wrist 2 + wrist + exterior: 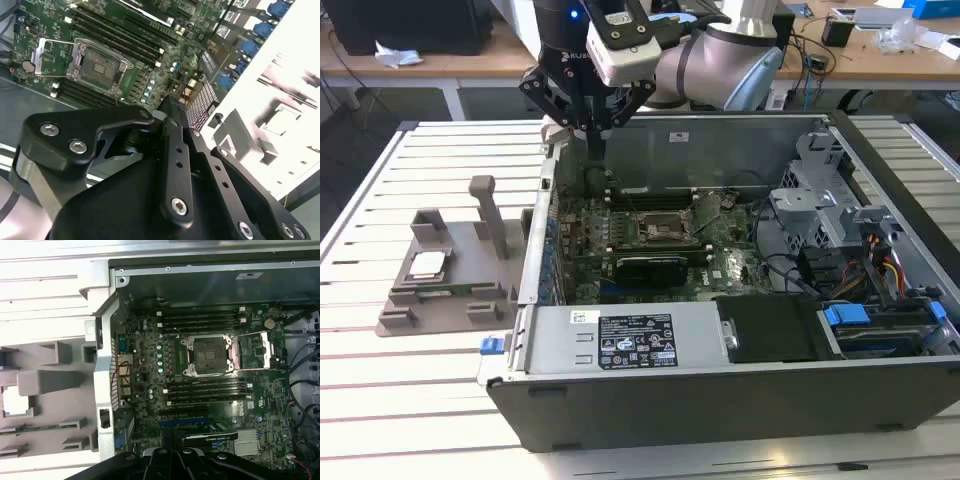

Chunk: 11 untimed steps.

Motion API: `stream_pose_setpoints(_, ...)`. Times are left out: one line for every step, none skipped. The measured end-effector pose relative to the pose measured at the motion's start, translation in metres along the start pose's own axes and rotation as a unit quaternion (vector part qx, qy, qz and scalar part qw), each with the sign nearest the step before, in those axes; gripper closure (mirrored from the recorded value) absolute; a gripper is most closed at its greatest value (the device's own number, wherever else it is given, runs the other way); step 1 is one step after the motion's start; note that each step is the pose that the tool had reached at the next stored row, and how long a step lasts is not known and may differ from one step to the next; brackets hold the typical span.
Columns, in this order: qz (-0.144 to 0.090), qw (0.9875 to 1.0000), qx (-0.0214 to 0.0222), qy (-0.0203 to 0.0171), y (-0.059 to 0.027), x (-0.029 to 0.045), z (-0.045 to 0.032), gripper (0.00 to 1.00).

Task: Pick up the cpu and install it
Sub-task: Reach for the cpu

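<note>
Two containers sit on the slatted table [410, 400]: an open computer case [720, 405] and, at nine o'clock of it in the exterior view, a grey holder [395, 318]. The cpu [427, 264] lies flat in the holder's square recess, silvery top up, with a green memory stick [445, 292] in the slot at six o'clock of it and an upright post [490, 215] at two o'clock. Inside the case the motherboard [720, 262] lies flat; its cpu socket [207, 356] is bare, the metal load plate [257, 347] swung open beside it. Rows of memory slots [200, 319] flank the socket and a black card [655, 265] stands at six o'clock of it. A silver labelled box [630, 340] fills the case's near side, with blue-tabbed drive bays [880, 325] and loose cables [880, 265] toward three o'clock.

The arm [720, 50] reaches in from one o'clock, wrist turned straight down. Its gripper [595, 150] hangs over the case's far corner, at eleven o'clock of the socket and well apart from the cpu. The jaws are drawn together with nothing between them
</note>
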<state>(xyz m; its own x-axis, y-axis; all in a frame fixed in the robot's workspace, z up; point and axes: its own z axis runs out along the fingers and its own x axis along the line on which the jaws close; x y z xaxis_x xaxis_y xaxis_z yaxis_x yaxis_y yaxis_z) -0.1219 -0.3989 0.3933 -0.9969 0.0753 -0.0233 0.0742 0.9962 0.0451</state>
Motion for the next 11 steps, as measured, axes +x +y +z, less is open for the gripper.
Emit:
stream_pose_setpoints(0.0,1.0,0.0,-0.0001,-0.0001,0.001,0.0,0.89)
stream_pose_setpoints(0.0,1.0,0.0,0.0,-0.0004,0.0058,-0.0002,0.89)
stream_pose_setpoints(0.0,1.0,0.0002,-0.0003,-0.0012,0.0155,-0.0004,0.89)
stream_pose_setpoints(0.0,1.0,0.0003,-0.0004,-0.0015,0.0199,-0.0005,0.89)
stream_pose_setpoints(0.0,1.0,0.0002,-0.0004,-0.0018,0.0239,-0.0006,0.89)
stream_pose_setpoints(0.0,1.0,0.0002,-0.0005,-0.0019,0.0261,-0.0007,0.89)
stream_pose_setpoints(0.0,1.0,0.0002,-0.0005,-0.0022,0.0298,-0.0008,0.89)
stream_pose_setpoints(0.0,1.0,0.0003,-0.0006,-0.0026,0.0343,-0.0009,0.89)
stream_pose_setpoints(0.0,1.0,0.0002,-0.0007,-0.003,0.0404,-0.0011,0.89)
stream_pose_setpoints(0.0,1.0,0.0002,-0.0008,-0.0034,0.046,-0.0012,0.89)
stream_pose_setpoints(0.0,1.0,0.0002,-0.0009,-0.0039,0.0523,-0.0014,0.89)
